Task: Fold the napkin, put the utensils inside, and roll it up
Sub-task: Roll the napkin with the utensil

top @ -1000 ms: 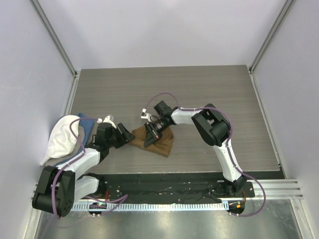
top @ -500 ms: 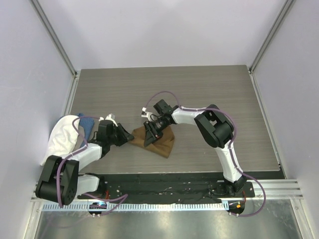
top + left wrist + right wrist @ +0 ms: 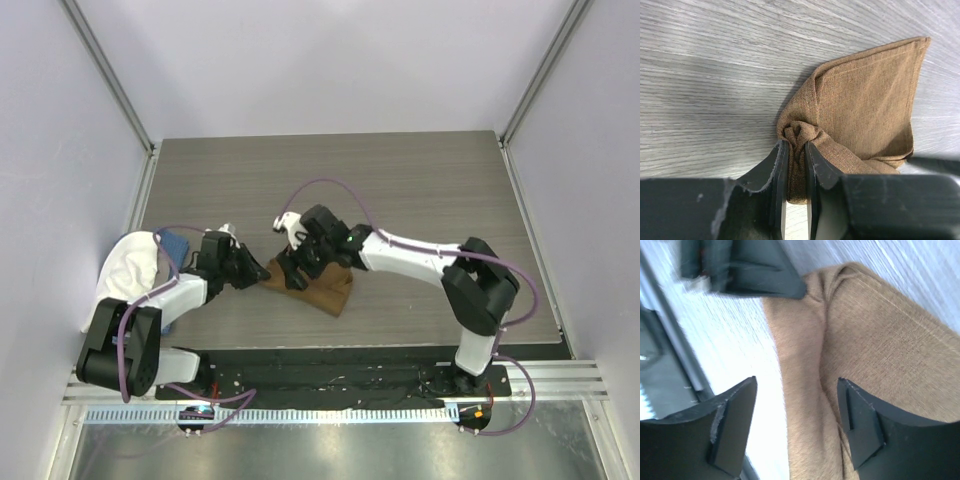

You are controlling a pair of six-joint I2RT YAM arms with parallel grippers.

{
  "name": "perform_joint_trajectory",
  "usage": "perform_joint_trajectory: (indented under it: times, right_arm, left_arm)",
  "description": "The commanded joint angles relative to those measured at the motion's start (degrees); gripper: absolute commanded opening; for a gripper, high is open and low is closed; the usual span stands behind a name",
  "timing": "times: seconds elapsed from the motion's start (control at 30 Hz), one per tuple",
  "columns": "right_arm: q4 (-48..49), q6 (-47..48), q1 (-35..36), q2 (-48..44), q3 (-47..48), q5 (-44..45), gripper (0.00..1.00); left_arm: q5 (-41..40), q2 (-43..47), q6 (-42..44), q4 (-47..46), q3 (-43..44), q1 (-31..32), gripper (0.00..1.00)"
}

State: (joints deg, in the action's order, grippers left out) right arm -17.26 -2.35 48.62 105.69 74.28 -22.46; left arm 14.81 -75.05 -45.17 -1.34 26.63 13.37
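Note:
The tan-brown napkin lies folded and rumpled on the wood table, near the front and left of middle. My left gripper is at its left corner, shut on a bunched fold of the napkin; the cloth fills the narrow gap of that gripper. My right gripper hovers over the napkin's left part, open, with the napkin below its jaws and nothing between them. The left gripper's fingers show at the top of the right wrist view. The utensils are hidden or out of view.
A white cloth and a blue cloth lie piled at the table's left edge, behind the left arm. Grey walls close in the table on three sides. The table's front edge runs just below the napkin.
My left gripper has closed on the napkin's left corner. My right gripper has opened and let go of the cloth, and it has risen a little.

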Motion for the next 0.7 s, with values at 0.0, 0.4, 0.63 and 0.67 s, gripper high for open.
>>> perform_joint_trajectory:
  times: [0.0,0.4,0.63,0.67]
  right_arm:
    - [10.82,9.63,9.18,-6.81,-6.95,24.79,0.76]
    - [15.85,17.56,17.91,-0.49,-9.51,41.95,0.77]
    - [11.82,16.06,16.86,3.20,-7.14,39.70,0.67]
    - [11.46,15.36,16.16,3.38,-7.05,38.55,0.65]
  left_arm:
    - [0.92,-1.15,2.62,5.99,3.42,0.08,0.21]
    - [1.89,-3.35,3.33,9.87,5.89,0.08,0.21]
    - [2.42,-3.79,3.68,9.96,5.98,0.08,0.21]
    - [2.59,-3.71,3.86,9.96,6.15,0.08,0.21]
